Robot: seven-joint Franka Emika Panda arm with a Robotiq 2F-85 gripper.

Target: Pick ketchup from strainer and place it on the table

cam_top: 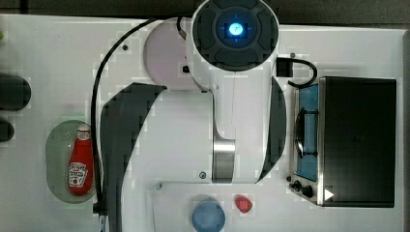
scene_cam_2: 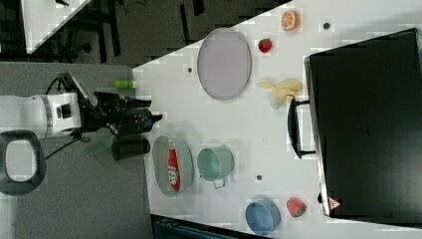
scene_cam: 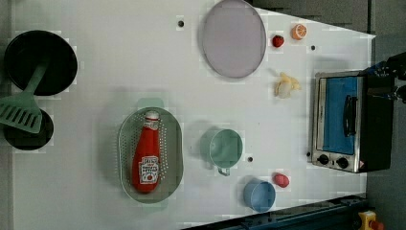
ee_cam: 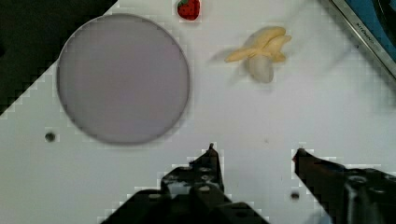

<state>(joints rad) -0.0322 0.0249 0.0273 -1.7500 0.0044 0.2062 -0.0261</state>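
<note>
My fingers (ee_cam: 254, 151) spread wide, holding nothing, for the grab. Ketchup (scene_cam: 146, 154) lies flat in strainer (scene_cam: 175, 143), cap toward the left view's top; table (scene_cam: 119, 62) has room nearby.

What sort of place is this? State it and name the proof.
Probably a lab bench staged as a toy kitchen: a white table carrying a toaster oven, a ketchup lying in a strainer, and a robot arm's gripper.
</note>
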